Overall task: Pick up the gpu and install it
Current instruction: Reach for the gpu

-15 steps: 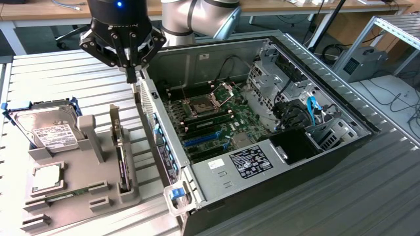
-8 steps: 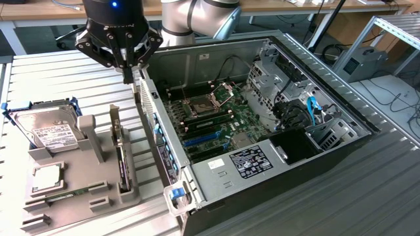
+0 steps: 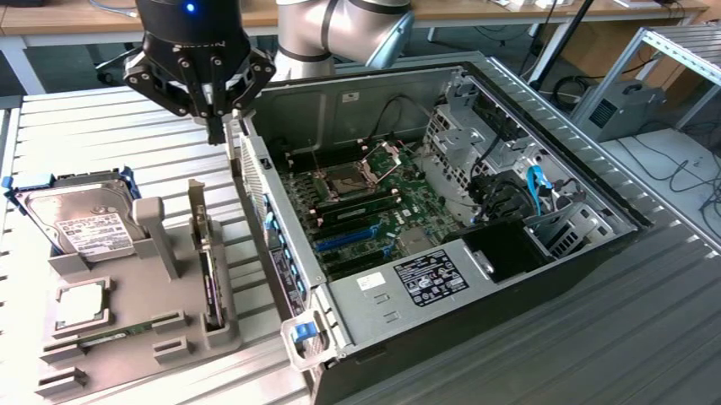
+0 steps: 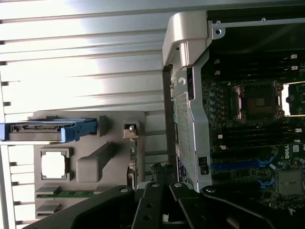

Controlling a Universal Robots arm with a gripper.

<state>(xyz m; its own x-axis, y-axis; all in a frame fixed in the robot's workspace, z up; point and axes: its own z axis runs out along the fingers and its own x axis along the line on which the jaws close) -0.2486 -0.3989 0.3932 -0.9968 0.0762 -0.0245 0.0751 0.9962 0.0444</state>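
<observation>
Ribbed metal table [image 3: 90, 135] with a grey parts holder [image 3: 158, 295] at the exterior view's left of an open computer case [image 3: 327, 105]. The gpu [image 3: 206, 245] is seen upright in the holder, not yet lifted. The tool [image 3: 213, 126] is held above it, fully closed and empty.

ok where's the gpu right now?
Exterior view's left: the gpu stands on edge in the grey holder, between the hard drive and the case.
</observation>
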